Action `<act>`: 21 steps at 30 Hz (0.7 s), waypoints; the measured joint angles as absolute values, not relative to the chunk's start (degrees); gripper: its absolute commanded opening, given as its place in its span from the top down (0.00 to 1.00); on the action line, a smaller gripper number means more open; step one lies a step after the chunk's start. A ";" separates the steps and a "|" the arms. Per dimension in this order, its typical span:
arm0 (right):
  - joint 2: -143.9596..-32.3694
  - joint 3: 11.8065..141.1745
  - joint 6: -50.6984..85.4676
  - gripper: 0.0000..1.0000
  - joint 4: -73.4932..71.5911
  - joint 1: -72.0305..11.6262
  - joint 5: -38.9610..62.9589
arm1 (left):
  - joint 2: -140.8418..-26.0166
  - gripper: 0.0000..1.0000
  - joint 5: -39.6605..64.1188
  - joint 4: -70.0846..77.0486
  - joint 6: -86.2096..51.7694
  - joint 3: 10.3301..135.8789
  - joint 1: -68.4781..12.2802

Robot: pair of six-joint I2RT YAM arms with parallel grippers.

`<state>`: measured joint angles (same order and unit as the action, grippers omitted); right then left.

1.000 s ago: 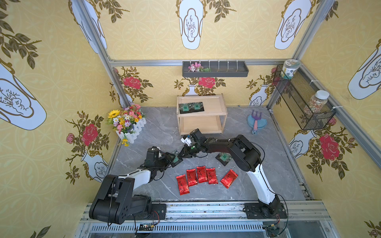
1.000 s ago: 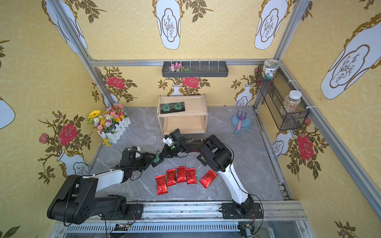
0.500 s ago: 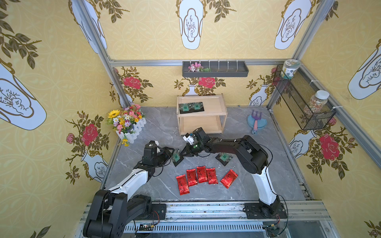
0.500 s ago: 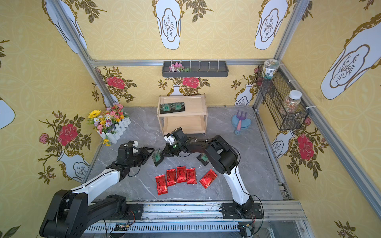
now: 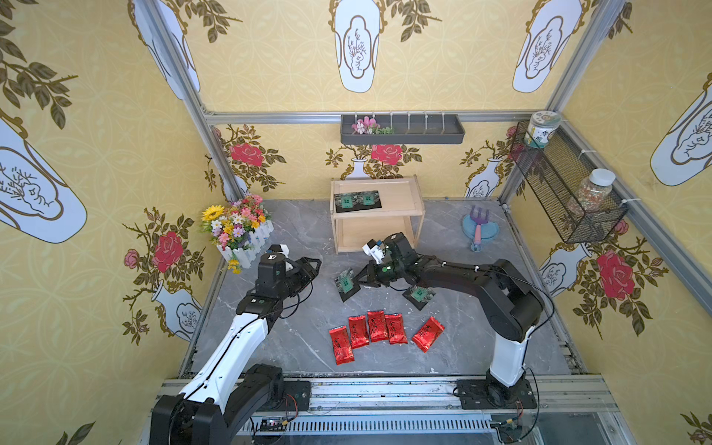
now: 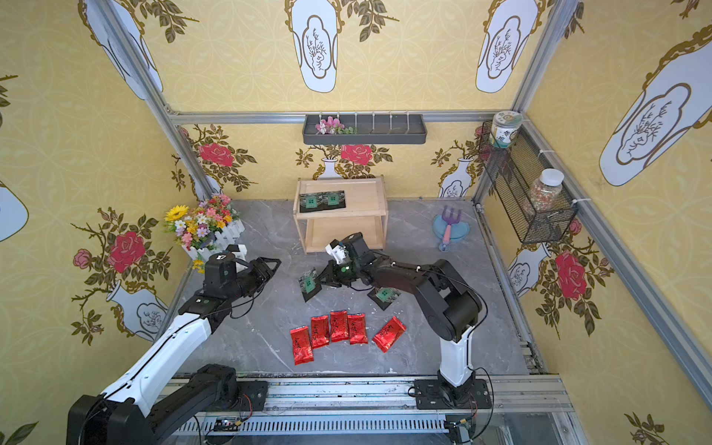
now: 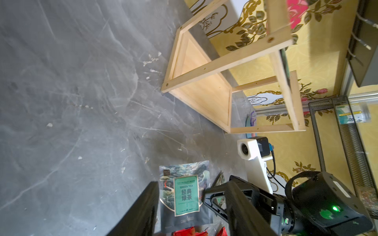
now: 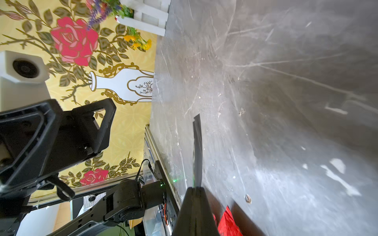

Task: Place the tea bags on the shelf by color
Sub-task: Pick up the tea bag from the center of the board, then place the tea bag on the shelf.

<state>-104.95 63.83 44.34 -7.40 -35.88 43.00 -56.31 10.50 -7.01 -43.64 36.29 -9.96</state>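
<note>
Count four black tea bags. The shelved pair lies side by side on the left part of the top tier of the shelf, which stands at the far centre of the table. The held packet hangs tilted at mid-table, in front of the shelf. The right gripper pinches its right edge with the jaws closed on it. You cannot tell whether its lower corner touches the table. The loose packet lies flat to its right, partly under the right arm.

Count five red tea bags, flat on the table nearer to you. Four form a close row, and the fifth lies just right of them, turned at an angle.

In the left wrist view, the green label of the held packet reads "GREEN TEA" above 经典绿茶. The dark writing on the red foil is too small to read.

The left gripper sits left of the held packet, apart from it, jaws partly spread with nothing between them.

Further out you have one flower planter at the left, one blue dish with a purple rake at the right, one grey wall tray on the far wall, and one wire basket holding two jars on the right wall.
</note>
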 measured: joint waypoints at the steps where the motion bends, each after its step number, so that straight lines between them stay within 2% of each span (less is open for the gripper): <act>1: -103.50 63.68 43.99 1.00 -7.16 -35.22 42.96 | -56.42 0.43 10.55 -7.35 -43.40 37.10 -9.96; 11: -92.90 72.07 39.40 1.00 3.97 -26.92 43.31 | -61.84 0.43 13.41 -9.96 -40.71 44.58 -10.46; 16: -93.32 80.31 37.28 1.00 9.08 -20.21 43.09 | -65.89 0.43 14.61 -9.89 -40.01 48.73 -11.64; 21: -98.67 91.15 35.14 1.00 14.59 -14.92 40.34 | -70.17 0.43 15.68 -8.99 -39.42 52.01 -12.29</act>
